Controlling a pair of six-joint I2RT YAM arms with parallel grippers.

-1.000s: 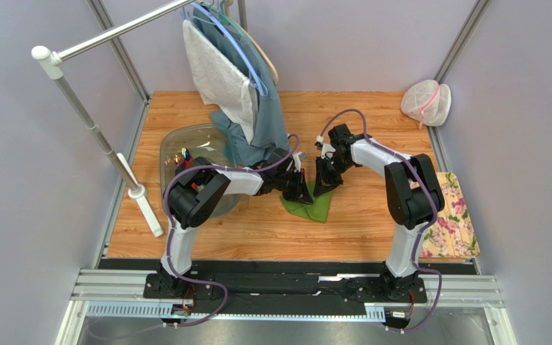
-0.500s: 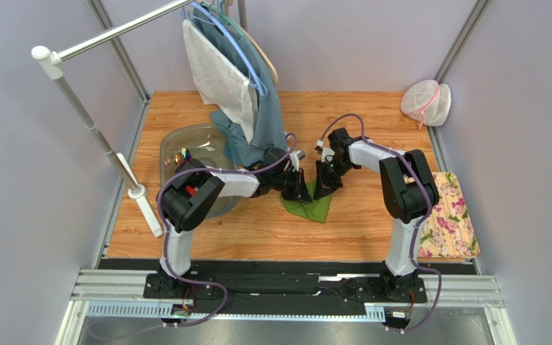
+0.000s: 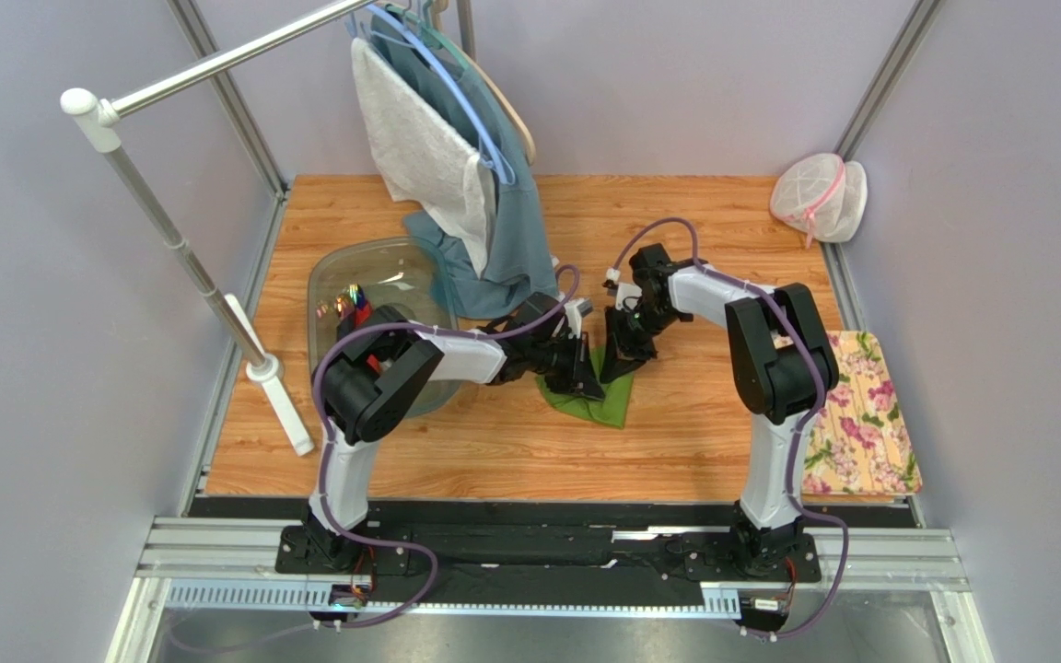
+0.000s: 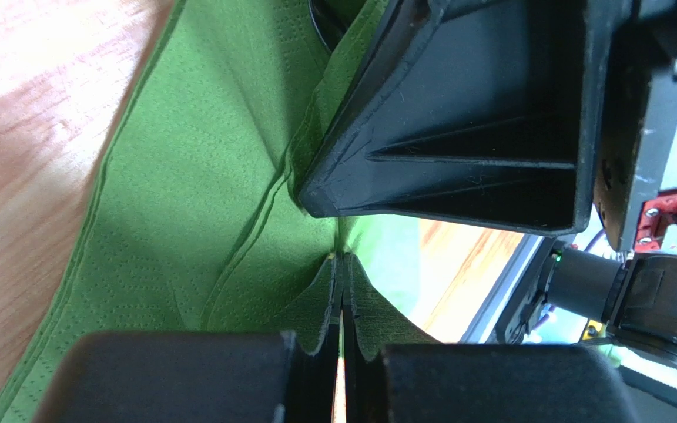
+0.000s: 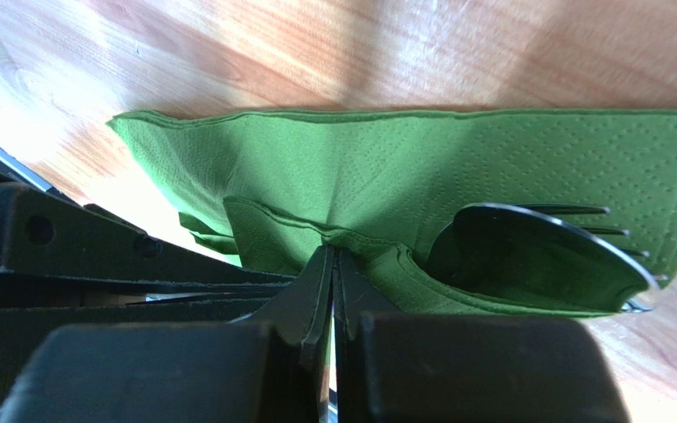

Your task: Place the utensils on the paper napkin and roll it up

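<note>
The green paper napkin point(image 3: 603, 399) lies folded on the wooden table at its middle. Black utensils, a spoon point(image 5: 536, 256) and a fork's tines point(image 5: 594, 220), lie tucked under its folded flap in the right wrist view. My left gripper point(image 3: 587, 370) is shut on an edge of the napkin point(image 4: 210, 203), pinching a fold. My right gripper point(image 3: 615, 362) faces it from the other side and is shut on the napkin's flap point(image 5: 404, 176). The two grippers stand almost touching over the napkin.
A clear plastic tub point(image 3: 349, 276) with small items stands at the left under my left arm. A teal garment point(image 3: 495, 235) hangs from a rack behind. A flowered pink mat point(image 3: 866, 428) lies at the right edge, a mesh bag point(image 3: 818, 198) at the back right.
Both grippers have stayed pinched on the napkin. The right arm's elbow has shifted left and the left gripper has moved slightly.
</note>
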